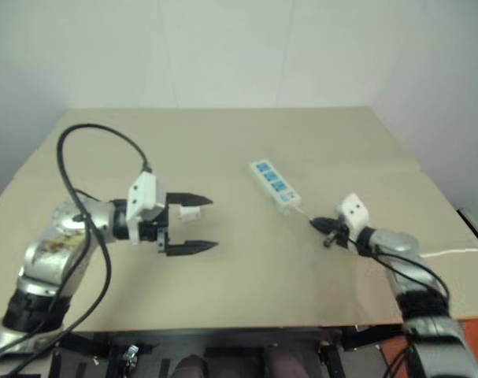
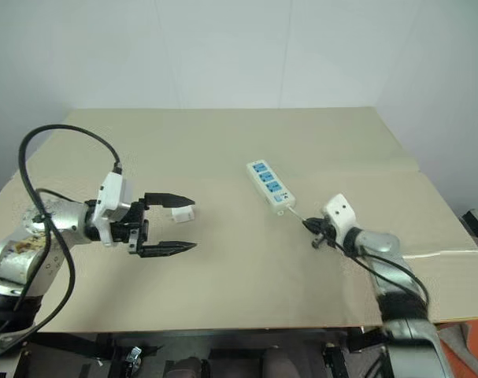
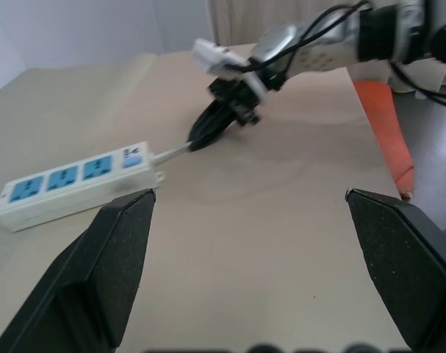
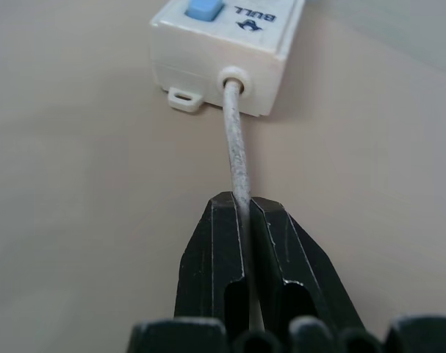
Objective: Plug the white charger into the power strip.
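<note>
A: Beige bench (image 1: 223,299) against a plain white wall. Where is the task's stuff?

B: Power strip (image 1: 275,185) lies flat near the middle, a bit right, three blue sockets up. White charger (image 1: 191,212) lies on the bench beyond the left tool (image 1: 199,224), neither touched nor gripped.

A: Tool states?

B: Left tool's jaws are spread wide. Right tool (image 4: 245,220) is clamped tight on the thin white cord (image 4: 234,147) just beside the strip's end.

A: Handling?

B: Charger looks light, rigid and smooth, so probably slippery; best pinched across two flat sides, prongs left free. The strip looks stiff but light and would likely slide when pushed on; the cord is soft, a weak anchor. Better to brace the strip's body.

A: Containers?

B: None; all three sockets are unoccupied.
</note>
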